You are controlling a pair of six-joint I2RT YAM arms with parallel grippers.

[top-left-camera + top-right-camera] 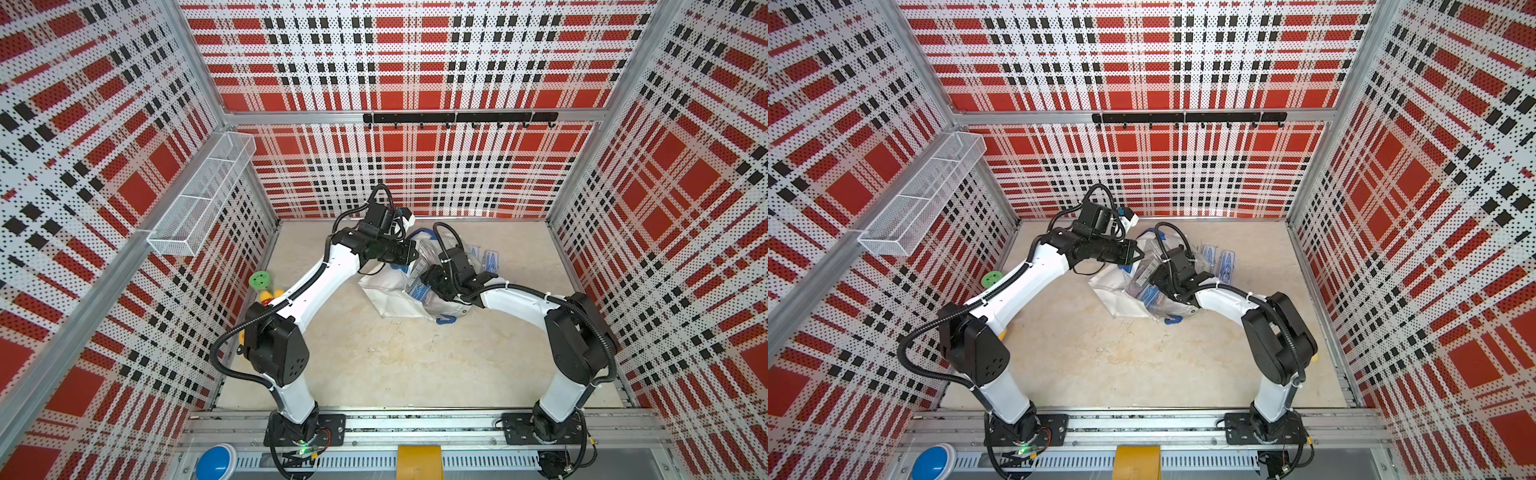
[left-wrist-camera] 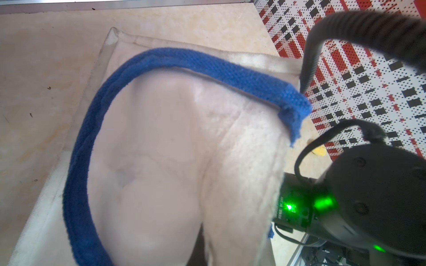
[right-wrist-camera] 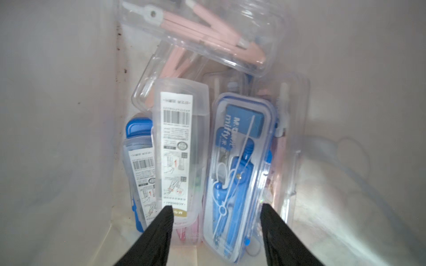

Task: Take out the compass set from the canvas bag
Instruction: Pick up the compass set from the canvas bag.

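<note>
The white canvas bag (image 1: 386, 291) with blue handles (image 2: 92, 129) lies on its side mid-table, visible in both top views. My left gripper (image 1: 411, 254) is shut on the bag's upper rim; in the left wrist view the fabric hides its jaws. My right gripper (image 3: 216, 207) is inside the bag, open. Its fingertips (image 3: 168, 209) straddle the near end of a blue compass set (image 3: 239, 170) in a clear case without touching it. Beside it lie a clear labelled case (image 3: 179, 147) and pink sets (image 3: 207, 34).
Two more blue compass cases (image 1: 484, 259) lie on the table to the right of the bag. A green roll (image 1: 260, 280) and yellow items sit by the left wall. A wire basket (image 1: 203, 195) hangs on the left wall, and a hook rail (image 1: 459, 117) on the back wall.
</note>
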